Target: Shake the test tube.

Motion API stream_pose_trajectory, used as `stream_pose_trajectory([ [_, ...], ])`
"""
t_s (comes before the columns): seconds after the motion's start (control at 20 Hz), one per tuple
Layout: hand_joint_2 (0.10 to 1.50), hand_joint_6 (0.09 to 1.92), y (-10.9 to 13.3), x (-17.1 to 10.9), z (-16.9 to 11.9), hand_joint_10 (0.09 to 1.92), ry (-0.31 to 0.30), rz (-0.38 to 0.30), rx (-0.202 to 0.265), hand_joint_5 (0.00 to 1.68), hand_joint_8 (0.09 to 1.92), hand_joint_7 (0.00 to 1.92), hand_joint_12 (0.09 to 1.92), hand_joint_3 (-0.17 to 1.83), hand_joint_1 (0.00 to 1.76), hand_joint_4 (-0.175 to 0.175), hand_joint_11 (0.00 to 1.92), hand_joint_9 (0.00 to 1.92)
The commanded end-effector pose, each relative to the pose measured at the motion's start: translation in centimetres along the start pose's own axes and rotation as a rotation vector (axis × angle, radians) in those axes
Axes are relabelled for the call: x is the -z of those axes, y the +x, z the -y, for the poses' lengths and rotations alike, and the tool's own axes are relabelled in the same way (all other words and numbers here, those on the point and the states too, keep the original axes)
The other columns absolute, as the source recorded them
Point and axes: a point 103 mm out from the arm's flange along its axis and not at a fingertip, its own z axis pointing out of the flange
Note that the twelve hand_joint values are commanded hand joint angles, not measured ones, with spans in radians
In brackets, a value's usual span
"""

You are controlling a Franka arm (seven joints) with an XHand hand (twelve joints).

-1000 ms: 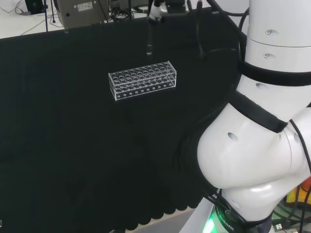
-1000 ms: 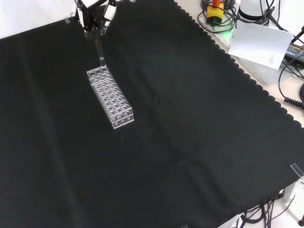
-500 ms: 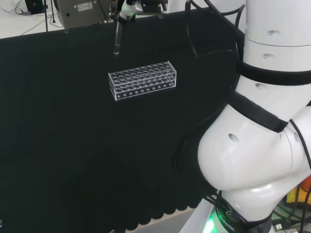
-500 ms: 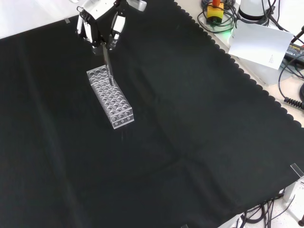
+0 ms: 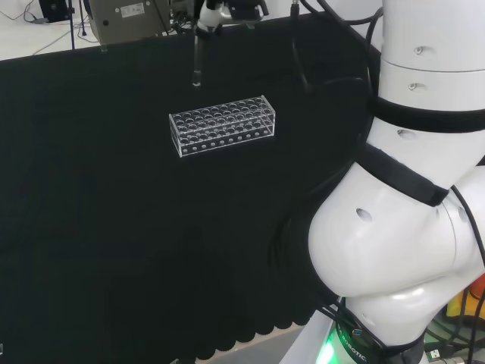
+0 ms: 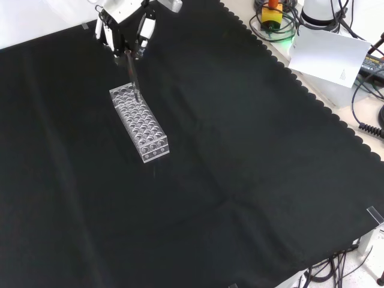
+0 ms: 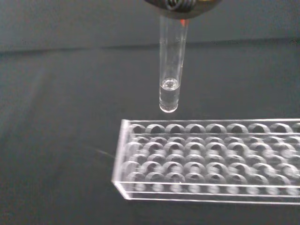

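A: Where's the tube?

B: In the air, clear of the rack. In the head view it hangs upright from the hand at the top edge, with its round bottom above the cloth, just beyond the rack's far left end.

A: And from the front?

B: There the hand comes in at the top left, and the tube runs down from it, its lower end showing over the rack's far end. It leans slightly in that view.

A: How is the hand holding it?

B: Its fingers are curled in around the tube's top, pinching it.

A: Anything inside the tube?

B: The wrist view shows a little clear liquid at the bottom of the tube, which hangs near one end of the rack, not in a hole.

A: And the rack itself?

B: Clear plastic, rows of round holes, flat on the cloth. I see no tube standing in it.
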Motion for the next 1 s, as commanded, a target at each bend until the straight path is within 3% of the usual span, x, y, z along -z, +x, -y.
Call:
stream_pose_trajectory([
  [0.05,1.03,0.32,-7.2,-0.8,0.8,0.09,0.039,0.071,-0.170,1.32,0.72,1.38,1.20,-0.17,1.42,-0.175,0.73,1.45],
  [0.25,1.03,0.32,-11.7,-0.2,1.9,0.09,0.040,0.094,-0.269,1.32,0.72,1.38,1.20,-0.17,1.42,-0.175,0.73,1.45],
  [0.45,1.03,0.32,-14.9,0.6,3.1,0.09,0.032,0.114,-0.331,1.32,0.72,1.38,1.20,-0.17,1.42,-0.175,0.73,1.45],
  [0.75,1.03,0.32,-16.9,1.6,3.8,0.09,0.014,0.118,-0.372,1.32,0.72,1.38,1.20,-0.17,1.42,-0.175,0.73,1.45],
  [1.0,1.03,0.32,-16.1,1.4,3.4,0.09,0.009,0.095,-0.358,1.32,0.72,1.38,1.20,-0.17,1.42,-0.175,0.73,1.45],
])
